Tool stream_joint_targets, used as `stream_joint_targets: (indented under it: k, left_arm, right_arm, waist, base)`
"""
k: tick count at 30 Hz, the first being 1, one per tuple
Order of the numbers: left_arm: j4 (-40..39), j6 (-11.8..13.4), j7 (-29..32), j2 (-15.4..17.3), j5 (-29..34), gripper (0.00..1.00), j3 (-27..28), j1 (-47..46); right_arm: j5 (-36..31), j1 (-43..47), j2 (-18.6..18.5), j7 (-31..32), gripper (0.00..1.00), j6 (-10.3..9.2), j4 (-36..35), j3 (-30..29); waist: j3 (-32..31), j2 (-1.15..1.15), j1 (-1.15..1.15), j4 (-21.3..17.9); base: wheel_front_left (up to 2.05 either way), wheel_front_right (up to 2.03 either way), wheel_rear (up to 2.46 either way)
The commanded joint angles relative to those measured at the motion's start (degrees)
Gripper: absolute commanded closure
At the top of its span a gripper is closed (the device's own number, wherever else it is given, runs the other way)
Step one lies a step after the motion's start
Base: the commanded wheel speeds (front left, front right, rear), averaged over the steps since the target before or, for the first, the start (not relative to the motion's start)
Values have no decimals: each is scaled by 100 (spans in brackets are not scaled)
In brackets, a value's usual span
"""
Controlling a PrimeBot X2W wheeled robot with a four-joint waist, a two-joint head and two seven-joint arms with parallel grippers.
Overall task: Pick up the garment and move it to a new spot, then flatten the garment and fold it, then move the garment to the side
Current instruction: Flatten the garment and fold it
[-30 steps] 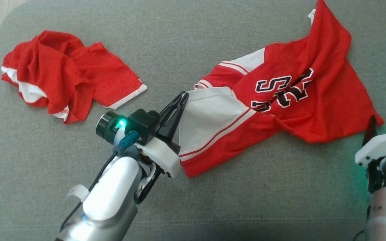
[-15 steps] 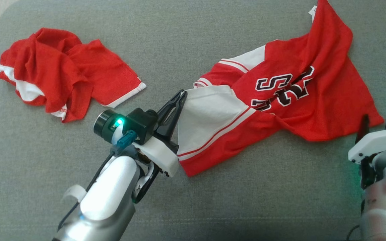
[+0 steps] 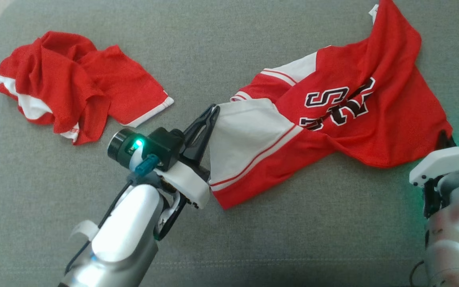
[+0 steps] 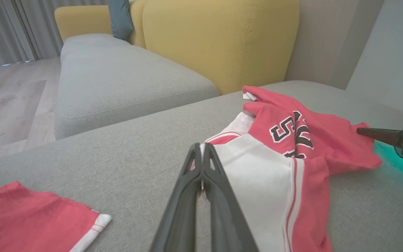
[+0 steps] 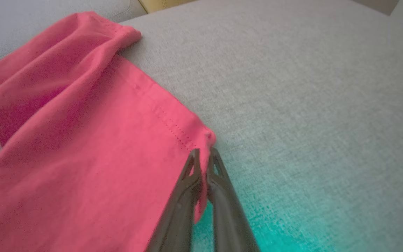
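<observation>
the red and white jersey point(image 3: 345, 131) lies twisted and rumpled across the grey sofa cushion point(image 3: 293, 243), mostly toward the robot's right, with its lettered front creased and partly folded under. the left gripper point(image 3: 212, 113) is pinched together on the edge of the white panel at the jersey's left end. the right gripper point(image 5: 204, 155) is closed on the red hem corner at the right end, and the right wrist view shows only a thin nip of cloth between its tips. that shallow bite looks like the weakest point: a lift or a sideways pull may drag the corner out, leaving the jersey hanging from one arm. i cannot tell whether the left grip holds one layer or two, so spreading the arms may open the cloth unevenly or lock the middle twist in place rather than clear it. pulling apart before the bunched middle is off the cushion may also drag and wrinkle it further. a second red garment point(image 3: 74, 85) lies well apart to the left, and carrying the jersey that way risks dropping it on top or snagging it.
</observation>
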Motion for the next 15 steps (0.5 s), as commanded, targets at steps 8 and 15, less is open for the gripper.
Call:
stream_joint_targets:
  k: [8, 15]
  left_arm:
    - [-899, 212, -71, 274, 67, 100, 602, -183]
    - [-1628, 321, -71, 520, 247, 100, 1019, -476]
  right_arm:
    - [360, -515, -22, -380, 100, 37, -454, 928]
    - [1292, -884, -22, -149, 100, 37, -1299, 1802]
  waist:
    - [-426, 0, 0, -103]
    - [-864, 0, 0, -204]
  base:
    - [0, 0, 0]
    - [0, 0, 0]
